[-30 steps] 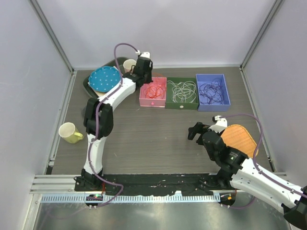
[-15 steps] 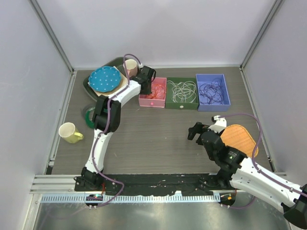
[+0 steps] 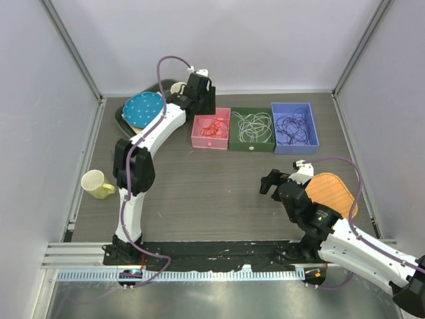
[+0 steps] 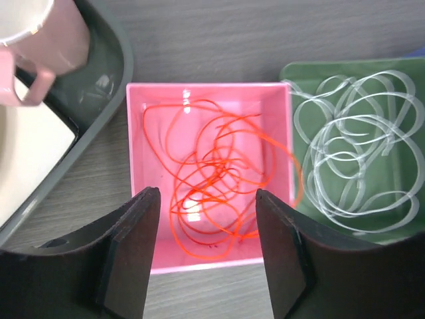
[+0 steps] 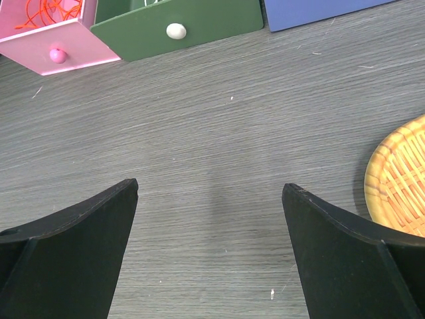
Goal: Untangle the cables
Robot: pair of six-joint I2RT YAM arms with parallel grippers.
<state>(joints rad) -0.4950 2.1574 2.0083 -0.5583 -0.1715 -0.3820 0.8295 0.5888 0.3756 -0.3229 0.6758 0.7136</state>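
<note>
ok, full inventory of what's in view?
red cable: 1, tangled, in pink box
white cable: 1, looped, in green box
purple cable: 1, dark, in blue box
pink box: 1, far centre, left of the row
green box: 1, middle of the row
blue box: 1, right of the row
tray: 1, dark, far left
plate: 1, teal, on tray
pink mug: 1, on tray
yellow mug: 1, left edge of table
basket: 1, orange wicker, right side
table: 1, grey wood grain
left hand: open, above pink box
right hand: open, above bare table
</note>
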